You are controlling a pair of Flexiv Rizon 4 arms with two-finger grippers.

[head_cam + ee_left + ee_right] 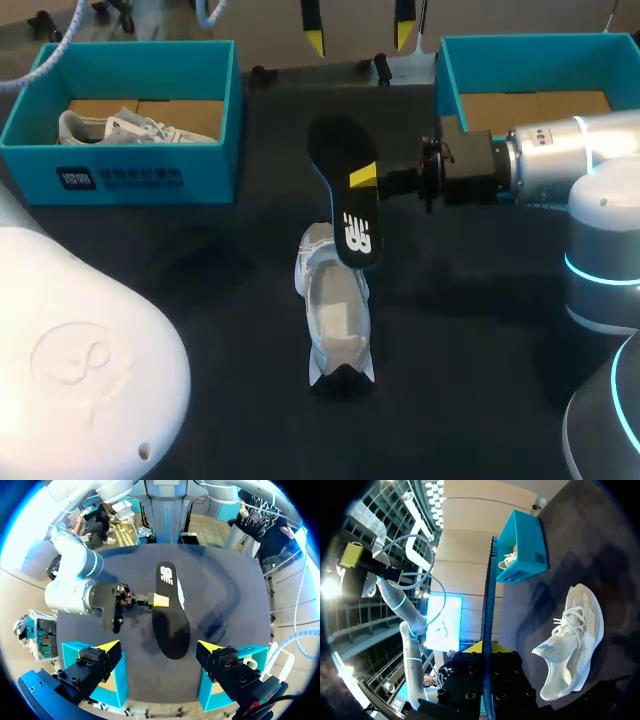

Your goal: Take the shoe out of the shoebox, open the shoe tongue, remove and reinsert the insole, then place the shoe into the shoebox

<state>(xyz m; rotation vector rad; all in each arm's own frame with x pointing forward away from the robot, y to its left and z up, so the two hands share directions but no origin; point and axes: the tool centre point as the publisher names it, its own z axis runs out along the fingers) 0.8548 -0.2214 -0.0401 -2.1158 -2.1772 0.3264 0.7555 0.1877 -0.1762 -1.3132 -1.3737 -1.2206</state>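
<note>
Black insole [343,190]: held up off the table at the centre of the frame, its broad face towards the head camera. Its logo end overlaps the upper end of the shoe in the picture. From the right wrist the insole [489,595] shows edge-on.
Right hand [366,178]: comes in from the right edge of the frame. Its fingers are closed on the insole's side edge at about mid-length, with one yellow tip on the upper face.
White shoe [335,315]: lies on the dark table [200,300] at lower centre, lengthwise up the frame, apart from both hands.
Left hand [358,32]: at top centre, fingers spread wide and holding nothing.
Upper-left shoebox [130,175]: teal, with a second white shoe [120,127] inside.
Upper-right shoebox [450,70]: teal, just behind the right arm.
</note>
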